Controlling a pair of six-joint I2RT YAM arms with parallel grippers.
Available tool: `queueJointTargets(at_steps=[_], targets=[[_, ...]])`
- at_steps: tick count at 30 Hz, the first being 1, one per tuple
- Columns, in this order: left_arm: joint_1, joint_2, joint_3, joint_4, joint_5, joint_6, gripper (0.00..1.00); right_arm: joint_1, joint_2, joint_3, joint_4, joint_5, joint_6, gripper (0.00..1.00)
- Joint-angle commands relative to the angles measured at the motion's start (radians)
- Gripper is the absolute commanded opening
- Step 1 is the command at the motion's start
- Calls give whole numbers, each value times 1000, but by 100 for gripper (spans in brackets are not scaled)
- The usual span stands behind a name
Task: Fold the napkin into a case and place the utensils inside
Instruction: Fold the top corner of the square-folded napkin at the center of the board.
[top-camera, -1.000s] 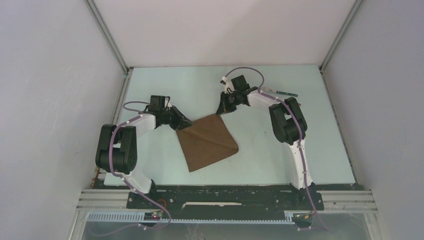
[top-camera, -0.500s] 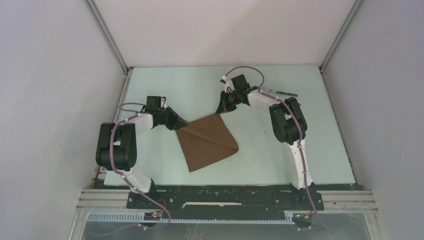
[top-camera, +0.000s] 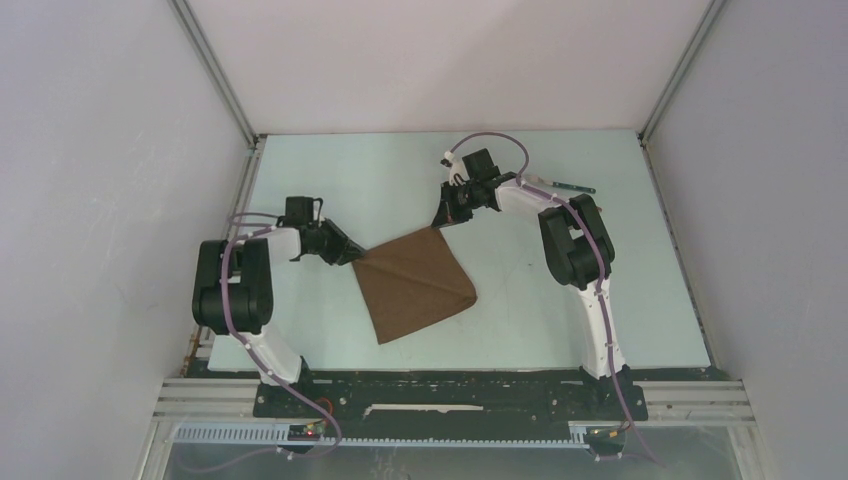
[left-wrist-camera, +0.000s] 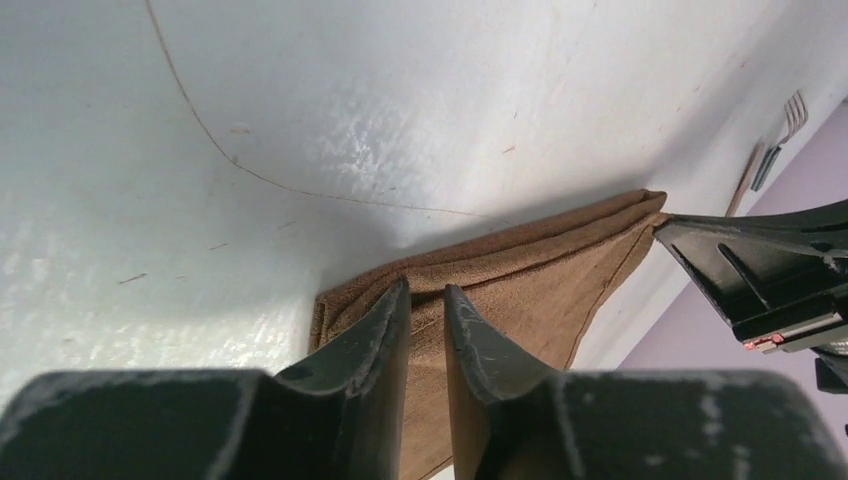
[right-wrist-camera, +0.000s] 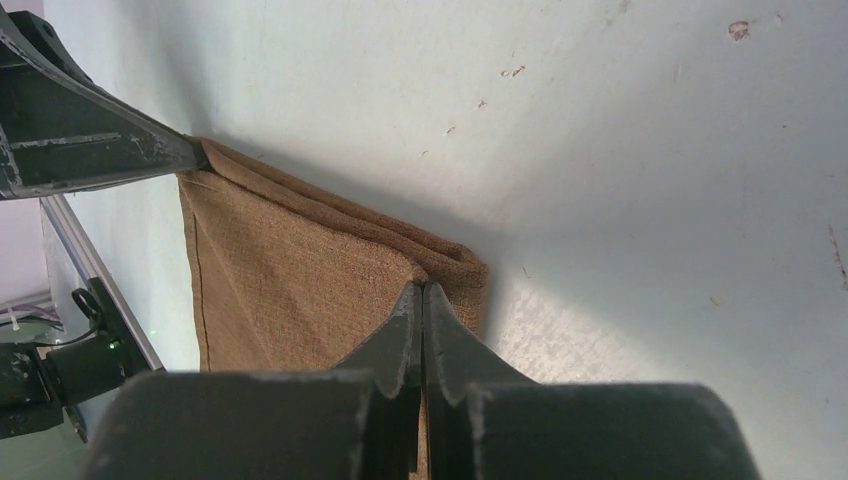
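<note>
From above, the utensils (top-camera: 568, 187) by the far right edge of the surface (top-camera: 330, 180) are too tiny to tell apart, and the right arm (top-camera: 575, 240) covers one end. The left wrist view shows the fork (left-wrist-camera: 792, 108) and stick (left-wrist-camera: 745, 180) only as small slivers. There the napkin (left-wrist-camera: 540, 280) slips under the left hand (left-wrist-camera: 425, 290) and off the bottom edge. Its other corner vanishes beneath the right hand (right-wrist-camera: 421, 290), so I can't see whether those closed fingers pinch cloth.

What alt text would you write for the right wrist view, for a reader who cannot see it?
The right gripper, jaws shut, pinches one corner of the folded brown napkin lying on the pale table. At the upper left, the left gripper touches the neighbouring corner with its dark tip.
</note>
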Motion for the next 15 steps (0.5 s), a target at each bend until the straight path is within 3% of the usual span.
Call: queueJointTargets(at_steps=[1, 3, 7, 15], targets=[[-5, -71, 36, -25, -50, 71, 32, -6, -9, 38, 14, -3, -1, 0], [-9, -110, 32, -32, -29, 76, 37, -6, -12, 39, 11, 0, -3, 0], [-42, -152, -6, -19, 25, 55, 38, -5, -14, 40, 12, 0, -4, 0], [-45, -122, -86, 88, 79, -2, 27, -4, -11, 40, 14, -2, -4, 0]])
